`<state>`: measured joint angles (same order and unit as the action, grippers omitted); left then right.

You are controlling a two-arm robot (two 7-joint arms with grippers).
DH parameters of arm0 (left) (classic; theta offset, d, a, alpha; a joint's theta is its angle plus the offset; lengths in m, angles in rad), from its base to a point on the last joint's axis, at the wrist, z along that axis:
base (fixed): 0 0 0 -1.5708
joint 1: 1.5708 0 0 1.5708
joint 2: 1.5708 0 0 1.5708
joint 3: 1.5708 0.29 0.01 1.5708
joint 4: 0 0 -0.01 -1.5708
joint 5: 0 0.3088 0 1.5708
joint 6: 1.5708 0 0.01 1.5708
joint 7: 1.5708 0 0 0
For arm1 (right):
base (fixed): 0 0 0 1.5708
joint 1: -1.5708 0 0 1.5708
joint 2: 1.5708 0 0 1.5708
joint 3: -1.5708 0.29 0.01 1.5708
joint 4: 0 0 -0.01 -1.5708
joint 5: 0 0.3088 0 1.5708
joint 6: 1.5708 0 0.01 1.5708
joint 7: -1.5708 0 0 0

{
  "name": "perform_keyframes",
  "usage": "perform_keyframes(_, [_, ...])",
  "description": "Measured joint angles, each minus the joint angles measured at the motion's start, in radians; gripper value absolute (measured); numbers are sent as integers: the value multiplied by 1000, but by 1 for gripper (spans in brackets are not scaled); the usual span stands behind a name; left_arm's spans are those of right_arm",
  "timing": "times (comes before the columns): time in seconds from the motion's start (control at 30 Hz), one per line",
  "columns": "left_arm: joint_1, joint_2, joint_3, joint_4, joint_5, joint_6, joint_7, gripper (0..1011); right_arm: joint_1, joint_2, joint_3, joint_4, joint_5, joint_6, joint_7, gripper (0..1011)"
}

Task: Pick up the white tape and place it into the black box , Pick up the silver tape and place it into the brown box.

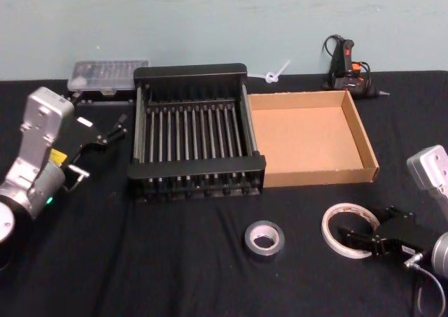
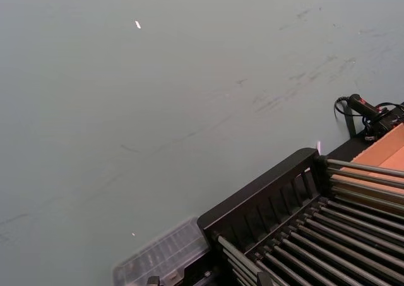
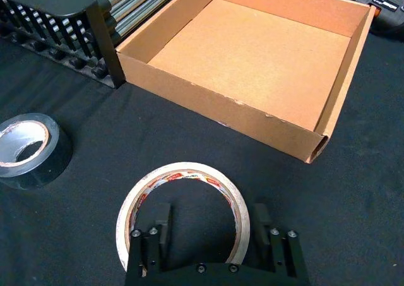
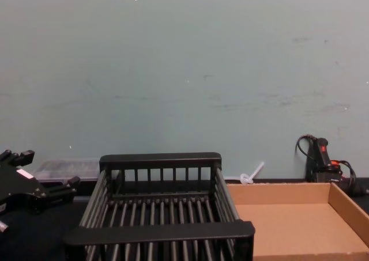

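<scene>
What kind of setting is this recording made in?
Probably a lab or workshop bench: a black-covered table against a plain wall, a glue gun at the back, and a clear plastic parts case to the left of the black box.

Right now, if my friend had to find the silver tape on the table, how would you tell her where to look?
Find the black box on the dark table. In front of it, toward the robot, lie two rolls. The silver tape is the smaller, thicker, shiny grey one nearer the black box; the white tape is a thin ring with the right gripper at it.
</scene>
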<state>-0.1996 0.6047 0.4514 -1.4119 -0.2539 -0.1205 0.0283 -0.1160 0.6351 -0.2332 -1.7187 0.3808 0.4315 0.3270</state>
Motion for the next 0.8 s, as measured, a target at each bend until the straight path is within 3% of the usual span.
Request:
perform_keyframes(0.17, [0, 0, 0, 0, 0, 0, 0, 1001, 0, 0, 0, 0, 0, 0, 0, 733])
perform_keyframes(0.53, [0, 0, 0, 0, 0, 0, 0, 1001, 0, 0, 0, 0, 1, 0, -1, 340])
perform_keyframes(0.8, [0, 0, 0, 0, 0, 0, 0, 1001, 0, 0, 0, 0, 1, 0, 0, 114])
